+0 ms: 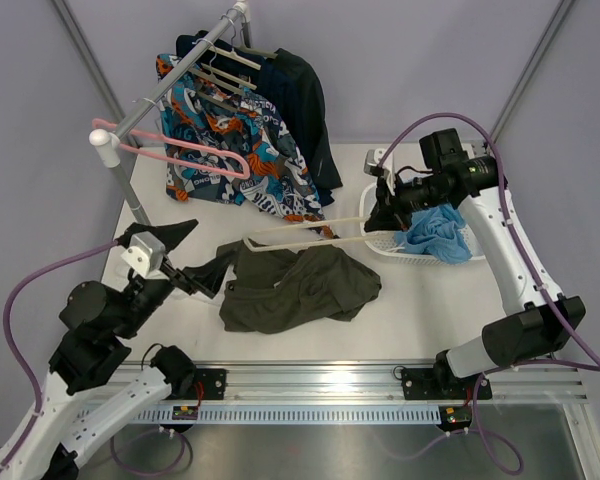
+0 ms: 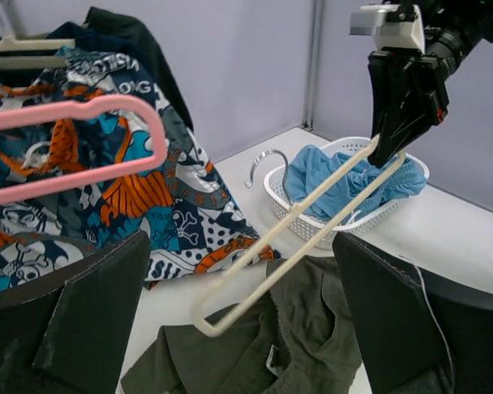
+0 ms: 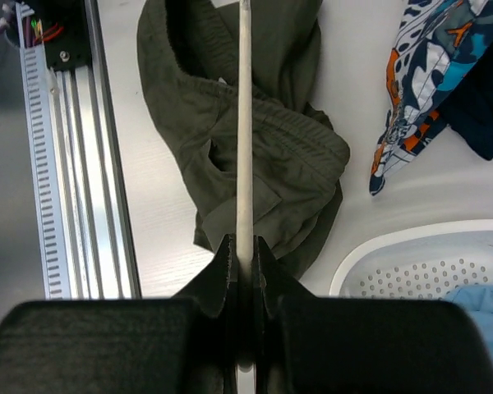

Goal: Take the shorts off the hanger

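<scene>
1. The olive shorts (image 1: 300, 290) lie crumpled on the tabletop (image 1: 430, 310), near the middle, and appear to be free of the cream hanger (image 3: 244, 123).
2. The right fingers (image 3: 218, 275) are clamped shut on one end of the hanger's bar. The rest of the hanger reaches left, out over the shorts.
3. The left fingers (image 2: 90, 312) stand wide open and grip nothing. They sit at the left edge of the shorts.
4. The step in hand looks like carrying the hanger clear. Keep it high, so its looped left end stays well off the cloth as it travels.
5. Watch that loop: it hangs high above the shorts, but if it dips it could snag a fold and drag the shorts along.
6. Move the hanger toward the far side, away from the shorts, and mind the white basket (image 3: 378, 250) just beside the right fingers.
7. Hold the grip firm, because a long bar held at one end can swing or twist.
8. The left fingers can stay high beside the shorts, ready to pin the cloth if it lifts.
</scene>
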{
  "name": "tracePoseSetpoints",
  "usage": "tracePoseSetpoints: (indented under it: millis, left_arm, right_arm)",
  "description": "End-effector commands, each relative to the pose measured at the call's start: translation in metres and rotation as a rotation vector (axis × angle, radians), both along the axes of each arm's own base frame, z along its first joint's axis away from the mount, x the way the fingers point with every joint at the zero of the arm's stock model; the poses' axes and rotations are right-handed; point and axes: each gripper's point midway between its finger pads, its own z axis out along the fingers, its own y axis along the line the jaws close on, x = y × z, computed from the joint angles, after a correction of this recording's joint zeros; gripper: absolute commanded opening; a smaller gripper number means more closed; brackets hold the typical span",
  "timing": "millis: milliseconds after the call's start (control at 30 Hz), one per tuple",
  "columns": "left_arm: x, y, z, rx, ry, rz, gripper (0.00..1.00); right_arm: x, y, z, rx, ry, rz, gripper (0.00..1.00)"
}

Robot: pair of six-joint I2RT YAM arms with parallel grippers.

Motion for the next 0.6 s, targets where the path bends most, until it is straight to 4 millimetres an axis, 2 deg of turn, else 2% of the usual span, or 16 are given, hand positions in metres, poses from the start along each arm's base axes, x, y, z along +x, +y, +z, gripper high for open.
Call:
tracePoseSetpoints:
  millis: [0, 33, 100, 133, 167, 233, 267, 300, 367, 400, 567]
  left_arm:
    - [0.005, 0.017, -0.022, -0.042, 0.094, 0.097, 0.99]
    - [0.004, 0.02, -0.03, -0.056, 0.126, 0.106, 0.99]
    - [-0.001, 0.024, -0.034, -0.082, 0.144, 0.11, 0.99]
    - [-0.004, 0.029, -0.039, -0.11, 0.16, 0.119, 0.99]
    - [-0.007, 0.031, -0.039, -0.127, 0.163, 0.121, 0.99]
    - [-0.013, 0.039, -0.039, -0.166, 0.16, 0.129, 0.99]
    - [-0.015, 0.04, -0.042, -0.181, 0.175, 0.13, 0.99]
    - [-0.017, 0.042, -0.043, -0.192, 0.178, 0.129, 0.99]
    - [-0.022, 0.047, -0.045, -0.221, 0.182, 0.132, 0.99]
    - [-0.023, 0.048, -0.046, -0.225, 0.185, 0.134, 0.99]
    - [-0.023, 0.048, -0.063, -0.221, 0.24, 0.142, 0.99]
  right_arm:
    - [0.023, 0.015, 0.034, 0.096, -0.027, -0.094, 0.0]
    - [0.039, 0.016, 0.041, 0.107, -0.08, -0.134, 0.0]
    - [0.056, 0.019, 0.049, 0.143, -0.044, -0.238, 0.0]
    - [0.074, 0.018, 0.057, 0.151, -0.099, -0.292, 0.0]
    - [0.082, 0.02, 0.06, 0.175, -0.047, -0.366, 0.0]
    - [0.096, 0.026, 0.077, 0.217, -0.071, -0.393, 0.0]
    - [0.101, 0.032, 0.076, 0.227, -0.039, -0.4, 0.0]
    - [0.1, 0.04, 0.087, 0.247, -0.051, -0.375, 0.0]
    - [0.102, 0.054, 0.085, 0.246, -0.026, -0.346, 0.0]
    - [0.102, 0.061, 0.093, 0.254, -0.04, -0.33, 0.0]
    - [0.093, 0.104, 0.106, 0.269, -0.031, -0.27, 0.0]
